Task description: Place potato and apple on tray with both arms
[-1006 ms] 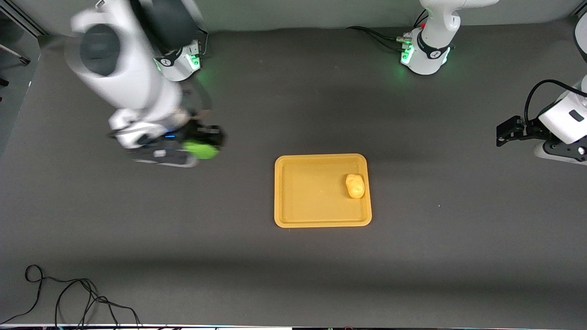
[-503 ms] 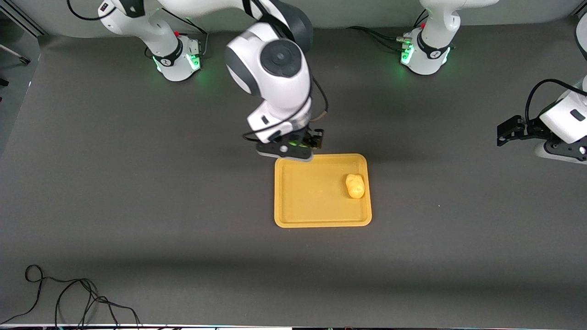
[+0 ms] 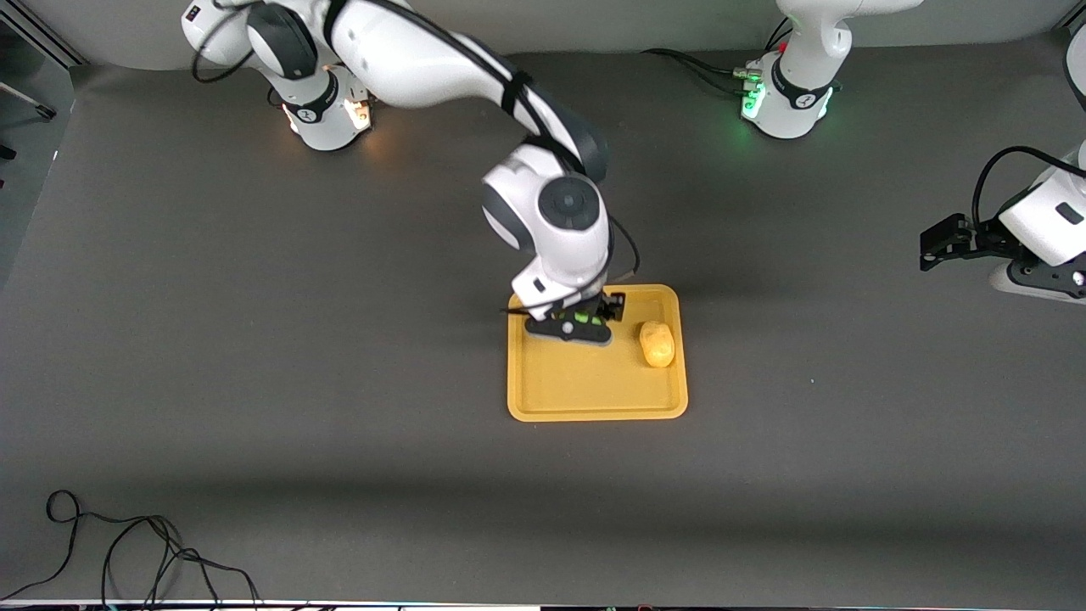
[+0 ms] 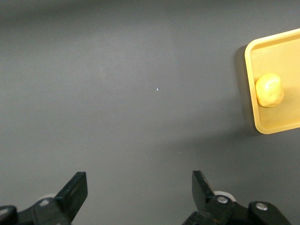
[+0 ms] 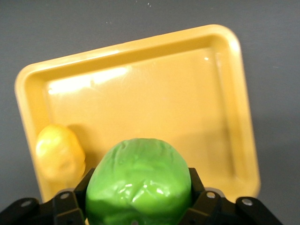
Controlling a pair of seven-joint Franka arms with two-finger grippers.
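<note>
Apple: bright green, round, bumpy glossy skin, clamped between the right gripper fingers, up in the air over the tray. Potato: yellow-orange lumpy oval, lies in the tray by its rim toward the left arm's end. Left gripper waits over bare table, fingers spread wide, holding nothing.
</note>
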